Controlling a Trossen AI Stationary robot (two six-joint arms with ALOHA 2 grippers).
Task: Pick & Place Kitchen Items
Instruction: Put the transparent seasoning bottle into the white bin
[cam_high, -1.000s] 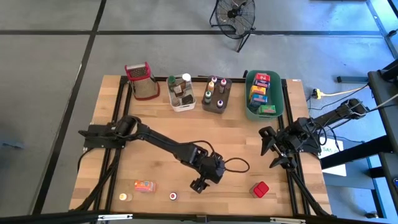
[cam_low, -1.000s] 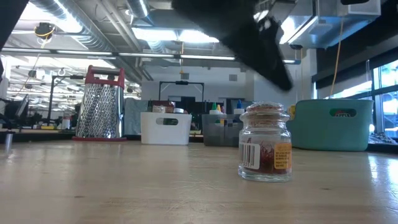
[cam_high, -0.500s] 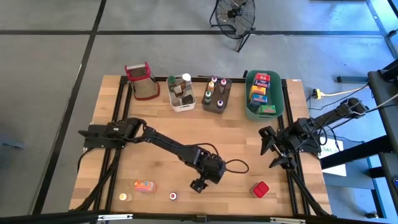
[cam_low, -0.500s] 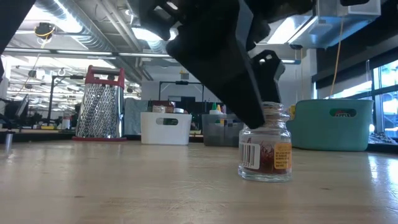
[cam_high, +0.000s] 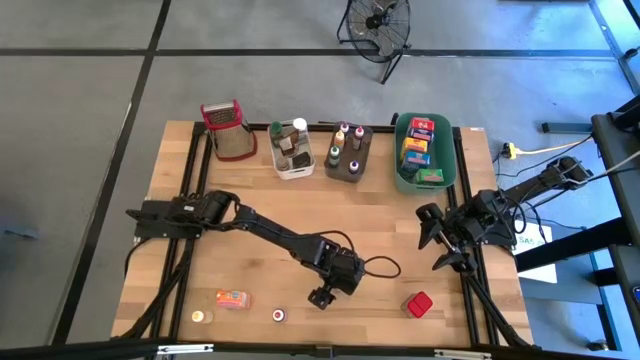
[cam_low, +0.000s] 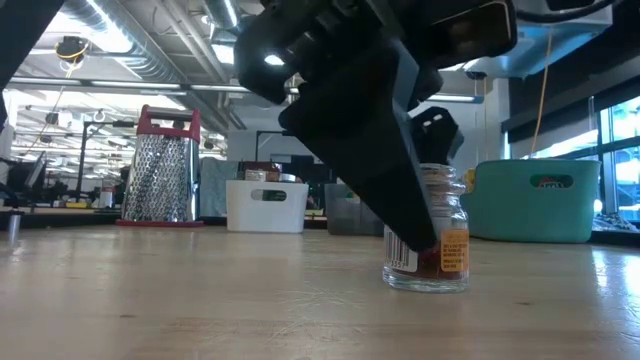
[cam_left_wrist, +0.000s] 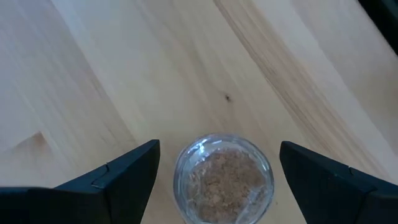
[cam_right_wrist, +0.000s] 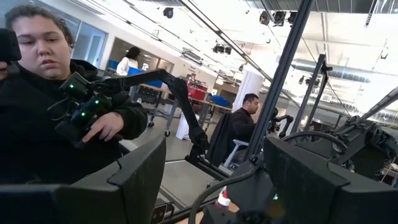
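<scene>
A small glass spice jar (cam_left_wrist: 222, 177) with a brownish top stands upright on its base on the wooden table (cam_high: 400, 210), near the front middle. My left gripper (cam_high: 321, 297) hangs just above it, slanting down and open; its fingers (cam_left_wrist: 124, 174) flank the jar with a gap on each side. In the low view the jar (cam_low: 448, 250) shows partly behind one dark finger (cam_low: 385, 175). In the high view the gripper hides the jar. My right gripper (cam_high: 437, 240) waits open at the table's right edge, pointing out into the room.
An orange box (cam_high: 232, 298), a yellow-topped jar (cam_high: 202, 316), a red-topped jar (cam_high: 279, 315) and a red box (cam_high: 418, 303) lie along the near edge. At the far edge stand a grater (cam_high: 228, 128) and white (cam_high: 291, 150), grey (cam_high: 349, 150) and green (cam_high: 428, 150) tubs holding items.
My left gripper has come down over the spice jar, staying open, and in the low view it now stands in front of the jar. The jar has not moved.
</scene>
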